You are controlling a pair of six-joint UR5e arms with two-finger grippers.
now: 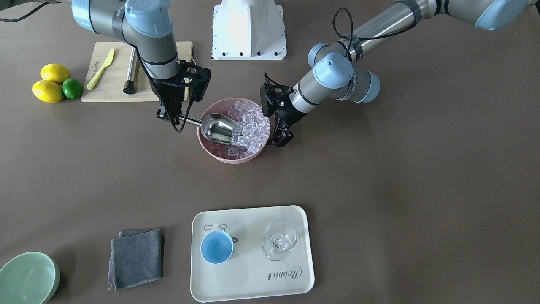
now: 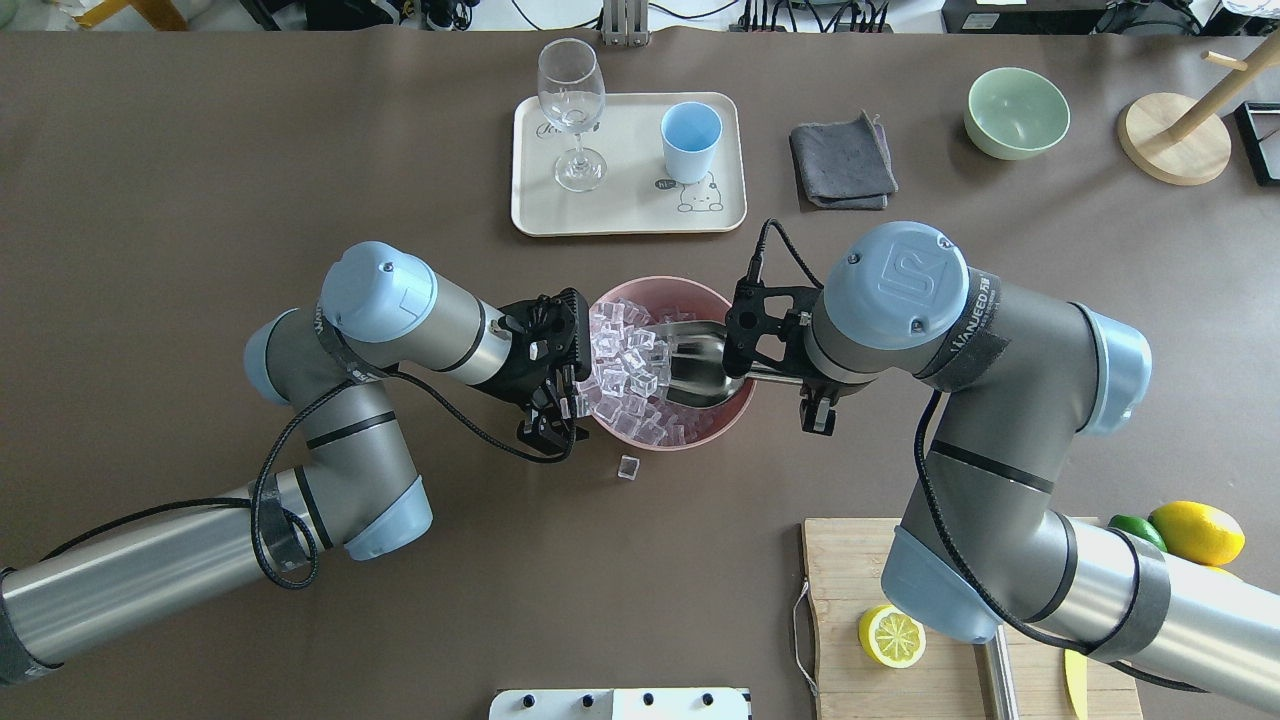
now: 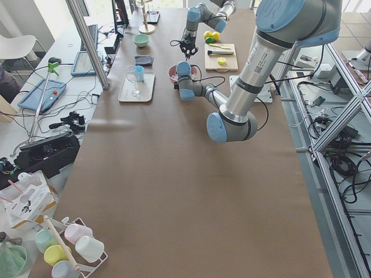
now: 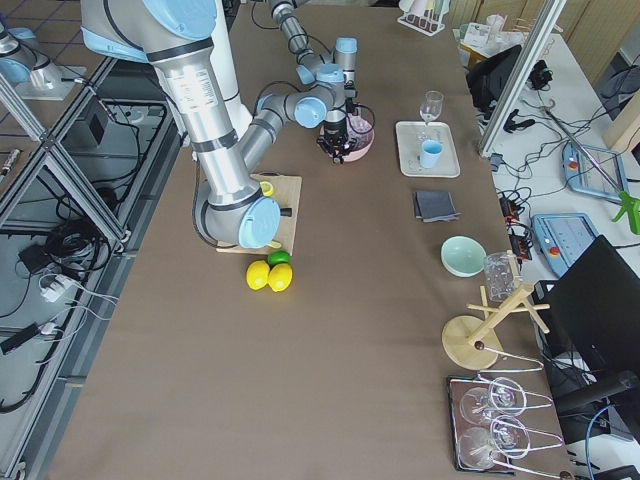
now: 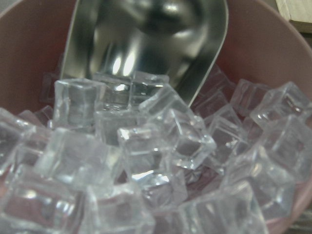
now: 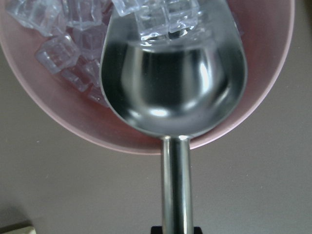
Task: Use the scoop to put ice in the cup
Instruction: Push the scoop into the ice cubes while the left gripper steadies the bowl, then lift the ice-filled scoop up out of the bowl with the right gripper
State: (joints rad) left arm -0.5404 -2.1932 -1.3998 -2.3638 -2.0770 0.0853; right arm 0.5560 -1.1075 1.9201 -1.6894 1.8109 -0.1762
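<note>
The steel scoop lies in a pink bowl with its open end pushed against the heap of ice. A few cubes sit at its lip in the right wrist view, and its trough is otherwise bare. My right gripper is shut on the scoop's handle. My left gripper is beside the bowl's outer wall with its fingers wide open and empty. The light-blue cup stands empty on a cream tray, far from both grippers.
A clear stemmed glass shares the tray. A grey cloth and a pale green bowl lie beside it. One loose ice cube is on the table. A cutting board and lemons are near the right arm.
</note>
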